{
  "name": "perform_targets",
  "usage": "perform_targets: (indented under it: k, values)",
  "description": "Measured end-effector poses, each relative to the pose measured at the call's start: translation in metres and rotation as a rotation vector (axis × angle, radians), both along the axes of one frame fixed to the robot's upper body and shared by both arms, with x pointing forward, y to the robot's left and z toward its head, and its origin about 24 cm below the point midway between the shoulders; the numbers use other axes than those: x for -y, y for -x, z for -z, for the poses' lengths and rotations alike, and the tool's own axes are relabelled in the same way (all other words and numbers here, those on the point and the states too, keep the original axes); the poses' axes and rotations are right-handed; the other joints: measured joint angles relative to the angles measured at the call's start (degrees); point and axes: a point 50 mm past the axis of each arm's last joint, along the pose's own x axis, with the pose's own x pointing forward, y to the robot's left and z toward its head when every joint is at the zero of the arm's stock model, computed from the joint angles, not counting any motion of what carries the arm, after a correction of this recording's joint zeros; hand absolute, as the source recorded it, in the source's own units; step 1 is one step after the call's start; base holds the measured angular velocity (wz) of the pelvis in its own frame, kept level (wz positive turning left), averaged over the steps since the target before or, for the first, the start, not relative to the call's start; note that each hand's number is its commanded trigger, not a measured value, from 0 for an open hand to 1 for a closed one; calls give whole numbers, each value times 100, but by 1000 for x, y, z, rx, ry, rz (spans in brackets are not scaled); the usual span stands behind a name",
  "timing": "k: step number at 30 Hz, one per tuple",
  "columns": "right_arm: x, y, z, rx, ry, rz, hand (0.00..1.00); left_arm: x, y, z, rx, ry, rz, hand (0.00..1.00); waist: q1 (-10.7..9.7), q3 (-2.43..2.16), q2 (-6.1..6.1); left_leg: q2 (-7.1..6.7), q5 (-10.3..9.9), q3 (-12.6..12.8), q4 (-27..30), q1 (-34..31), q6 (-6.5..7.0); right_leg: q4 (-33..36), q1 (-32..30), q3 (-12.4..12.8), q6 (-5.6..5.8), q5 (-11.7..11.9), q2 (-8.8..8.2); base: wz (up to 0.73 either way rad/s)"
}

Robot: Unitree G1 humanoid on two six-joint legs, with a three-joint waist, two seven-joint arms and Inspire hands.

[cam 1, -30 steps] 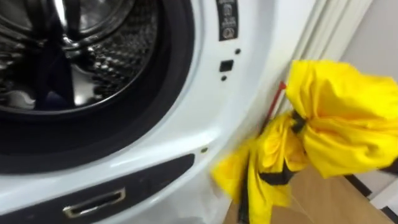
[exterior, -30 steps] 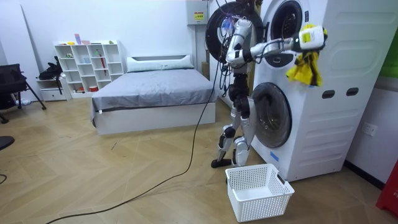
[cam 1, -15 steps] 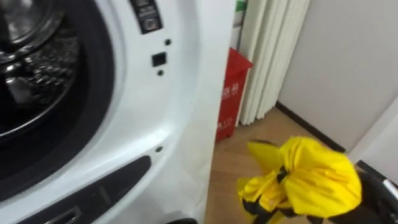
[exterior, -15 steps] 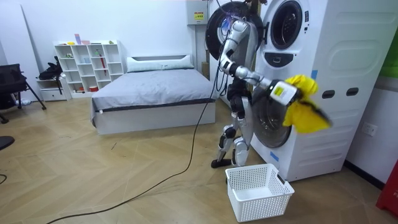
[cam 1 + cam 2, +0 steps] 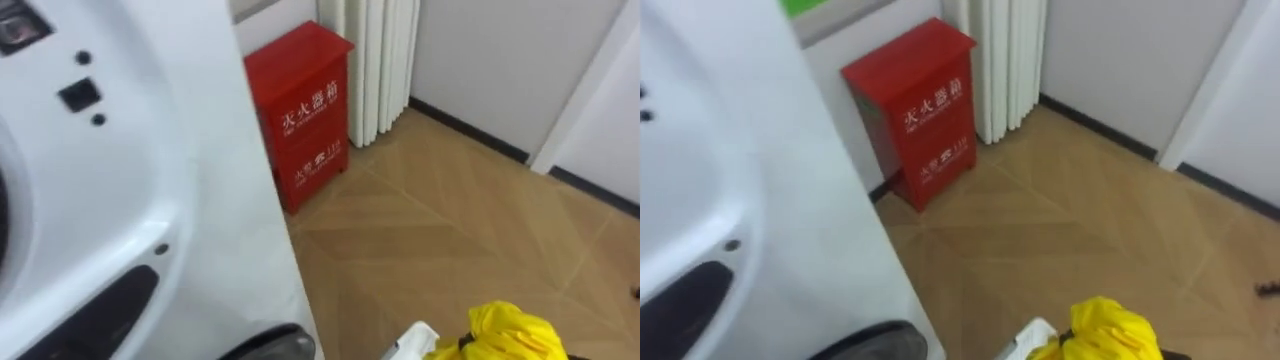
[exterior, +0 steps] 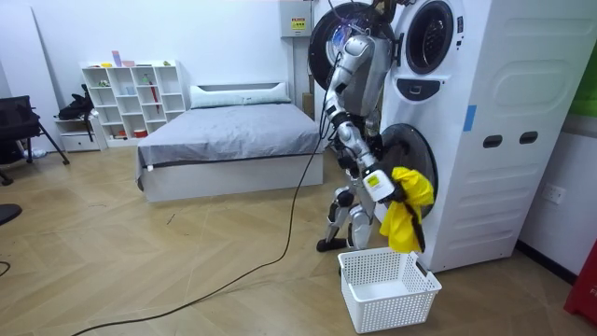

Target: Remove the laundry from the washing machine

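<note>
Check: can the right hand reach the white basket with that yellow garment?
Probably yes. In the room view the right hand holds the yellow garment just above the open-topped basket, with nothing between them.

Garment (image 6: pixel 408 210) abv basket (image 6: pixel 387 287), basket at washer (image 6: pixel 485 121) frt, cabinet (image 5: pixel 305 110) beside washer

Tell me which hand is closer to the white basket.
Right. The right hand holds the yellow garment above the basket; where the left hand is I cannot tell.
</note>
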Motion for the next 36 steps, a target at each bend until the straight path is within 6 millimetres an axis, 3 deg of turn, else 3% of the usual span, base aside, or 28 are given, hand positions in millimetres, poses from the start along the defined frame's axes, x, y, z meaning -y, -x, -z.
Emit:
perform_targets:
  k: [6,14,22,26,27,28,36]
  values:
    - [2,-6,2,25,44,19,100,7,-10,1,28,23,-19,0,-140,8,111,-76,19,19,59,-275,32,238,-358,70,18,1,1,-5]
    - [-2,-12,17,-17,-13,43,100,14,-26,0,88,49,-123,0,-162,19,190,-143,49,65,76,-657,82,335,-760,114,56,38,-44,-1]
    - [-4,-14,26,-64,-26,49,100,21,-35,0,115,72,-155,0,-159,28,266,-194,79,20,82,-794,123,432,-934,6,59,54,-128,2]
    - [-8,-17,26,-81,-6,-1,100,25,-48,-2,145,81,-160,0,-93,39,289,-262,143,-104,21,-866,179,433,-971,-84,76,42,-219,19]
    - [-10,-19,26,-83,-5,-19,64,26,-50,-2,149,86,-159,0,-59,38,290,-279,155,-109,-16,-854,184,433,-973,-86,80,42,-231,4]
    - [-11,-19,27,-86,-6,-28,0,27,-50,-2,151,87,-160,0,-56,38,293,-282,157,-117,-18,-856,186,427,-972,-92,82,42,-237,5]
    - [-24,-18,36,-144,-13,-115,0,30,-62,-4,175,83,-94,0,74,38,297,-299,209,-356,-21,-897,217,405,-961,-356,63,21,-369,15]
